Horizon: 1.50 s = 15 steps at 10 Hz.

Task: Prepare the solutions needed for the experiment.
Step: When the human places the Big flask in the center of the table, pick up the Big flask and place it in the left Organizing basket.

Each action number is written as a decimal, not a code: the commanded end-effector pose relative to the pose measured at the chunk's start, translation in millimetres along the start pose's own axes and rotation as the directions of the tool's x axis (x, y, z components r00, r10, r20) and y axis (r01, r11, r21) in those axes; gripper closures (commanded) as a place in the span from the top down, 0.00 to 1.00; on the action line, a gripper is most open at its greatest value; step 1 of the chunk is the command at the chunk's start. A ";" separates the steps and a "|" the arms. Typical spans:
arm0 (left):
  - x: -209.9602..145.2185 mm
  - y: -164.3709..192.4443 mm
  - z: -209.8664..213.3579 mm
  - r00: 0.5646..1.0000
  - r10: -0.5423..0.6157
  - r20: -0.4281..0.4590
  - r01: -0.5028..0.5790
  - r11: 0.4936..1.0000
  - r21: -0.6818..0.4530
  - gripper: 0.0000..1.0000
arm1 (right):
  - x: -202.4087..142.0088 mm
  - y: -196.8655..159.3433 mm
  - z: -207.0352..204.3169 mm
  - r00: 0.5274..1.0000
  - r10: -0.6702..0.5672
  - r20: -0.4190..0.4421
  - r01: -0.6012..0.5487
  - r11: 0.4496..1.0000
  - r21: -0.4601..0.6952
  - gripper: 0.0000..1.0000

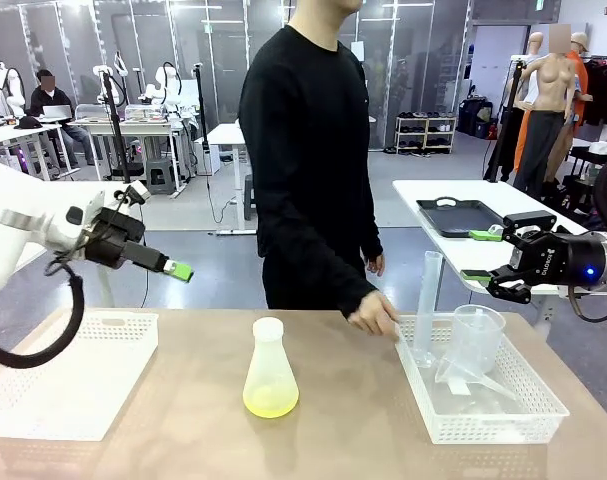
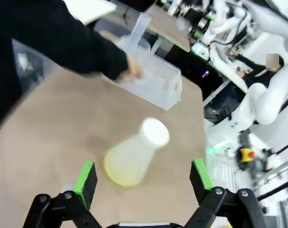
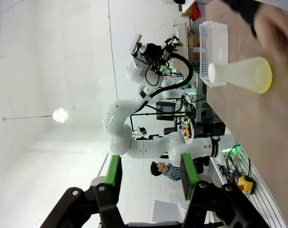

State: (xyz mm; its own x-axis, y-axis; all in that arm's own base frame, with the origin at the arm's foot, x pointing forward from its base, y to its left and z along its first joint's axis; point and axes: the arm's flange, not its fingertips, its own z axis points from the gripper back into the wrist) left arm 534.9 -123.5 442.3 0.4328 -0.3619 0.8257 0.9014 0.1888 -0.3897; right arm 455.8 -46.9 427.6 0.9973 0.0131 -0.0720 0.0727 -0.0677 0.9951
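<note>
Solution point(image 1: 270, 402): shallow pale yellow-green layer in bottom of capped conical flask point(image 1: 270, 365). Flask upright at worktop point(image 1: 333, 445) centre, between two white baskets. Person's hand point(image 1: 375, 316) at far-left corner of right basket point(image 1: 488, 432), which contains graduated cylinder point(image 1: 427, 300) and beaker point(image 1: 478, 335). Left gripper point(image 1: 175, 268) raised above left basket point(image 1: 73, 385), jaws wide apart, empty. Right gripper point(image 1: 480, 255) aloft by right basket, jaws apart, empty.

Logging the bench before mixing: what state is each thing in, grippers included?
Translucent conical plastic flask: upright, capped, on the table.
Pale yellow-green solution: shallow layer in the flask's bottom.
Clear tall graduated cylinder: upright in the white mesh basket.
Clear plastic beaker: upright in that basket.
Left gripper: open, holding nothing.
Right gripper: open, holding nothing.
</note>
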 end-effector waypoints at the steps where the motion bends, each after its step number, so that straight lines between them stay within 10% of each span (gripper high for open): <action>1: 8.8 46.2 -25.1 0.938 -0.345 0.032 0.346 0.938 -0.038 1.00 | 0.2 0.8 0.1 1.000 0.013 0.000 -0.013 1.000 0.021 0.63; 5: -26.9 60.2 -73.2 0.833 -0.511 -0.212 0.527 0.849 0.027 1.00 | 0.2 0.8 0.1 1.000 0.013 0.000 -0.013 1.000 0.021 0.63; 6: -14.3 52.5 -53.6 0.873 -0.481 -0.080 0.480 0.877 -0.040 1.00 | 0.2 0.8 0.1 1.000 0.013 0.000 -0.013 1.000 0.021 0.63; 11: -18.5 55.0 -54.7 0.862 -0.496 -0.108 0.495 0.868 -0.038 1.00 | 0.2 0.8 0.1 1.000 0.013 0.000 -0.013 1.000 0.021 0.63; 13: -19.3 57.3 -75.3 0.719 -0.690 -0.084 0.688 0.724 -0.051 1.00 | 0.2 0.8 0.1 1.000 0.013 0.000 -0.013 1.000 0.021 0.63; 15: -30.1 44.1 -99.7 0.683 -0.725 -0.091 0.717 0.689 -0.105 1.00 | 0.2 0.8 0.1 1.000 0.013 0.000 -0.013 1.000 0.021 0.63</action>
State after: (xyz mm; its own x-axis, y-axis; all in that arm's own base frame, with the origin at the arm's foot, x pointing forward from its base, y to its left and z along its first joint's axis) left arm 569.1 -186.7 371.7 -0.3174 -0.4708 0.8232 0.9466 -0.2091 0.2454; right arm 455.8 -47.3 427.5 0.9973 0.0127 -0.0722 0.0729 -0.0682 0.9950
